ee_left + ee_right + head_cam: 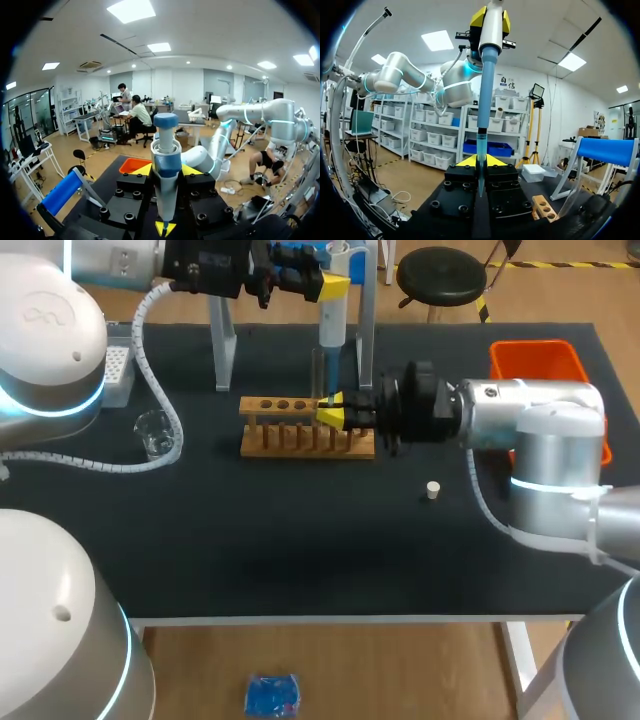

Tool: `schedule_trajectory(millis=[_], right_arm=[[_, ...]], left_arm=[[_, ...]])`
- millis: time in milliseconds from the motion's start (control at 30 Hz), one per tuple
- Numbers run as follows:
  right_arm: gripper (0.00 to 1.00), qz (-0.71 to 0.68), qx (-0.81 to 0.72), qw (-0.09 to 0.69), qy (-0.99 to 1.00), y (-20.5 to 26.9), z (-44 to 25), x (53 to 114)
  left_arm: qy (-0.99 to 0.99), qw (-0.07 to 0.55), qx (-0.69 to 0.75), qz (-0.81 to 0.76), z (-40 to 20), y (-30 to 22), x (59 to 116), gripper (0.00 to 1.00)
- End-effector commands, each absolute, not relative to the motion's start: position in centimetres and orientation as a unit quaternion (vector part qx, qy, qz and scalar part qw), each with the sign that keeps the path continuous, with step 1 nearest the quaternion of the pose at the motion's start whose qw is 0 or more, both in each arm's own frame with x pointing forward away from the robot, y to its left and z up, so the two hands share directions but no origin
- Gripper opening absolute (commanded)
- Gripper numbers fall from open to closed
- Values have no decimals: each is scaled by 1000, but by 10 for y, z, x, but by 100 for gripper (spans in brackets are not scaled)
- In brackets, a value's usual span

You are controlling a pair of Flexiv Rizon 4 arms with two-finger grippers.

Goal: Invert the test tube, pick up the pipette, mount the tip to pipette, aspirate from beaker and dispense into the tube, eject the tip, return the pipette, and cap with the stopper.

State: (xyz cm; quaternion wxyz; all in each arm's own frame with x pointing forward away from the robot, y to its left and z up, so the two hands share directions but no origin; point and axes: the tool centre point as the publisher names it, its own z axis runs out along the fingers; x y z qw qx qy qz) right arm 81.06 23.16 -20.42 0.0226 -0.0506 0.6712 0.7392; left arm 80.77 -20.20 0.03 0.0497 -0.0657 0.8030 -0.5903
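Observation:
My left gripper (322, 285) is high over the back of the table, shut on the white and blue pipette (333, 315), which hangs upright. In the left wrist view the pipette (166, 165) stands between the yellow fingertips (143, 170). Its blue tip (325, 380) points down to my right gripper (335, 416), which holds it over the wooden rack (290, 438). In the right wrist view the pipette's tip (482, 135) runs down between the shut yellow tips of my right gripper (480, 161); the test tube stands in the rack at the lower right there. The beaker (153, 432) stands at the left, and the stopper (433, 490) lies at the right.
A tip box (118, 370) sits at the back left. The pipette stand (224, 340) rises behind the rack. An orange bin (540, 365) is at the back right, behind my right arm. The rack (542, 207) and the stand's blue bar (607, 150) lie beside my right gripper.

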Motion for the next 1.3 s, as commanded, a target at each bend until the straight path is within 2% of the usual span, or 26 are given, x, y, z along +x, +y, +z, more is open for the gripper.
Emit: schedule_trajectory(millis=[33, 1000, 1033, 1067, 1300], right_arm=[[0, 737, -51, 23, 673, 231, -196, 809], [0, 737, -46, 23, 674, 228, -177, 807], [71, 736, -44, 24, 675, 227, -177, 807], [100, 735, -42, 24, 676, 227, -178, 807], [100, 735, -33, 27, 677, 224, -180, 807]], left_arm=[[805, 48, -65, -588, -3, -201, 808, 0], [805, 48, -65, -588, -3, -201, 808, 0], [805, 48, -65, -588, -3, -201, 808, 0], [805, 48, -65, -588, -3, -201, 808, 0], [805, 48, -65, -588, -3, -201, 808, 0]])
